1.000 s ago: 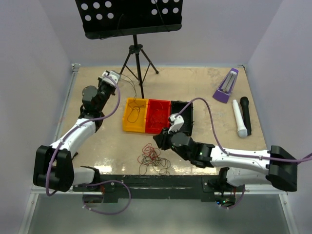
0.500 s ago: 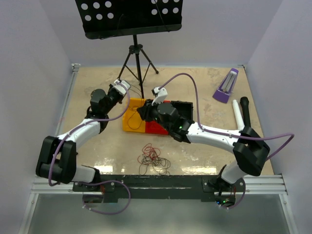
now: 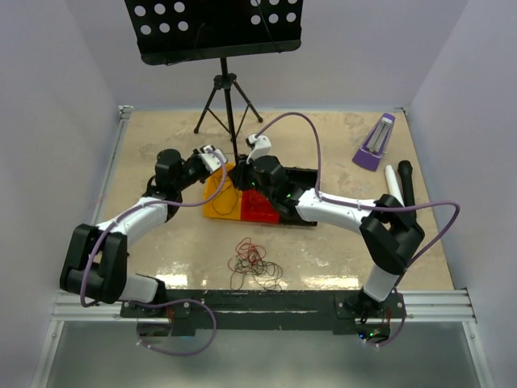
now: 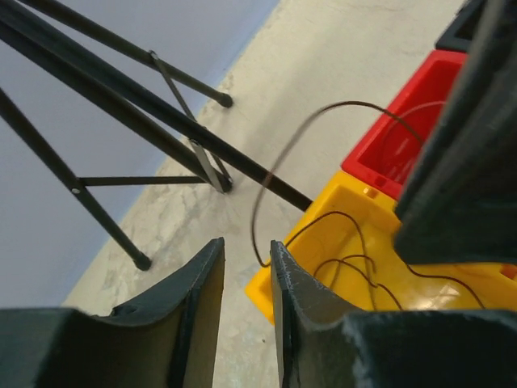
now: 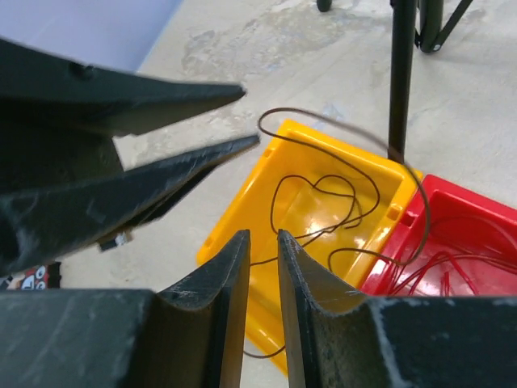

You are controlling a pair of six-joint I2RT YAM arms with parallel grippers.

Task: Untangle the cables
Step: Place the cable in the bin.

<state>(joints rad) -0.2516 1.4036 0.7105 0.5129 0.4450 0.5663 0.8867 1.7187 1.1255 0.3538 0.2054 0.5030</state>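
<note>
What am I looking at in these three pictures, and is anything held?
These are two robot arms bolted at a table's near edge, each ending in a two-finger gripper. The wide picture looks down from behind them; the other two come from wrist cameras, each gripper at the bottom. On the table are a clump of thin cables, a yellow bin, a red bin, a black bin, a music stand, a metronome and two microphones. The left gripper and the right gripper meet over the yellow bin, where a dark wire loops up. Both look slightly open; the wire passes at the left jaws' tips, apparently unpinched.
</note>
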